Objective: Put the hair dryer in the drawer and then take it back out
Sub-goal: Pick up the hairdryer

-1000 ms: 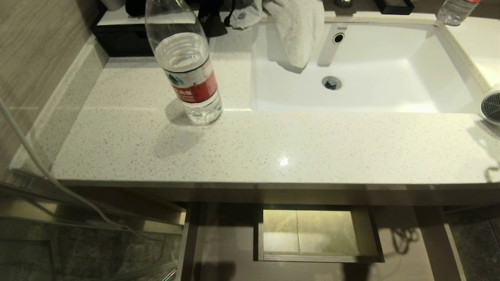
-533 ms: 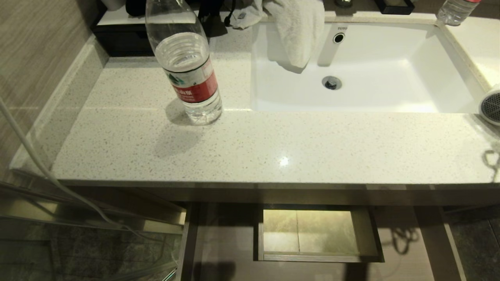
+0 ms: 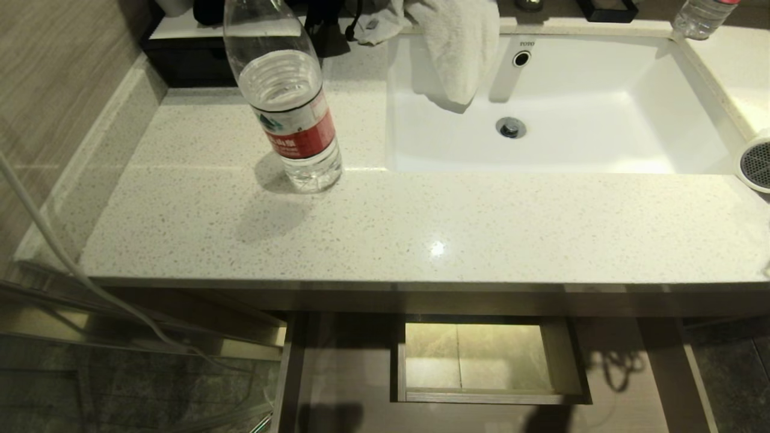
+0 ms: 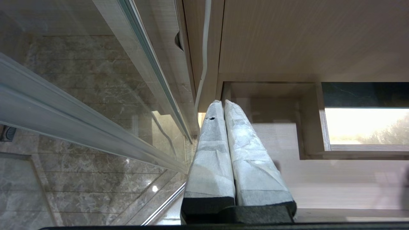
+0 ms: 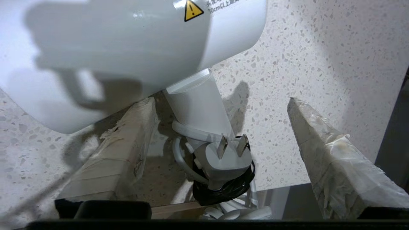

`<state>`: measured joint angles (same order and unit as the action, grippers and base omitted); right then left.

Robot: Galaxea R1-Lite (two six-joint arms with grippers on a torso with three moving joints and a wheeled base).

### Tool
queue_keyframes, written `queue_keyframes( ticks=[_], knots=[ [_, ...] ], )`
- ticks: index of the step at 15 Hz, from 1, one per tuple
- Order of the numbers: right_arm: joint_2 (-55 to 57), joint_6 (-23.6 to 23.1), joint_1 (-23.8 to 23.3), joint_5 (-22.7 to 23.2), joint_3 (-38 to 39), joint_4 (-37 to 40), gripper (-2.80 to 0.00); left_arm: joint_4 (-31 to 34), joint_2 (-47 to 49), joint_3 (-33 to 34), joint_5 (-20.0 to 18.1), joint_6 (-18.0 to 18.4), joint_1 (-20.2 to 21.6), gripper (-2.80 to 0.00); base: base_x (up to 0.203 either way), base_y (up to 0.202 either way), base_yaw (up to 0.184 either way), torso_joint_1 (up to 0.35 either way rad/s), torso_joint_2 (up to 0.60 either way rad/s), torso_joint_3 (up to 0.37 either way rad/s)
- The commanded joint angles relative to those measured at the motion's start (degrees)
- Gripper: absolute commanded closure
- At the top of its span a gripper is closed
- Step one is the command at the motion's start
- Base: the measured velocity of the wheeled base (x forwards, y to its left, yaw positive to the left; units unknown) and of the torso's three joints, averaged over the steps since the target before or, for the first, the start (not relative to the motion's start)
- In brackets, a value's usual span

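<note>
You see white rounded plastic hair dryer, grey honeycomb grille, lying on speckled countertop; wide shallow wood-grain drawer pulled open below.

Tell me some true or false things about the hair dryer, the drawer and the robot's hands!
1. The hair dryer lies on the speckled counter. True.
2. The right gripper squeezes the dryer's handle. False: its fingers stand apart on either side of the handle, open.
3. The drawer is pulled out under the counter. True.
4. The water bottle lies inside the sink. False: it stands on the counter beside the sink.
5. The left gripper is wide open. False: its fingers are pressed together.
</note>
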<state>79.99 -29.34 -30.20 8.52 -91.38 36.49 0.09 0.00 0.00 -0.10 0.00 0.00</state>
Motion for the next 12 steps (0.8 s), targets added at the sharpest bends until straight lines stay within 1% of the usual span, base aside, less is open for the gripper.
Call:
queue_keyframes(
  ticks=[1, 2, 4, 6, 12],
  knots=[
    [1.6, -0.2, -0.6, 0.9, -1.1, 1.0, -2.8, 0.0, 0.0, 0.0, 0.0, 0.0, 0.0, 0.0, 0.0, 0.0, 0.0, 0.0, 0.0, 0.0],
    [1.8, -0.2, -0.6, 1.4, -1.1, 1.2, -2.8, 0.0, 0.0, 0.0, 0.0, 0.0, 0.0, 0.0, 0.0, 0.0, 0.0, 0.0, 0.0, 0.0],
    [2.1, -0.3, -0.6, 4.3, -1.1, 1.5, -2.8, 0.0, 0.0, 0.0, 0.0, 0.0, 0.0, 0.0, 0.0, 0.0, 0.0, 0.0, 0.0, 0.0],
    [2.4, -0.6, -0.6, 5.7, -1.0, 1.7, -2.8, 0.0, 0.0, 0.0, 0.0, 0.0, 0.0, 0.0, 0.0, 0.0, 0.0, 0.0, 0.0, 0.0],
    [3.0, -0.8, -0.9, 5.7, -0.5, 2.7, -2.8, 0.0, 0.0, 0.0, 0.0, 0.0, 0.0, 0.0, 0.0, 0.0, 0.0, 0.0, 0.0, 0.0]
  ],
)
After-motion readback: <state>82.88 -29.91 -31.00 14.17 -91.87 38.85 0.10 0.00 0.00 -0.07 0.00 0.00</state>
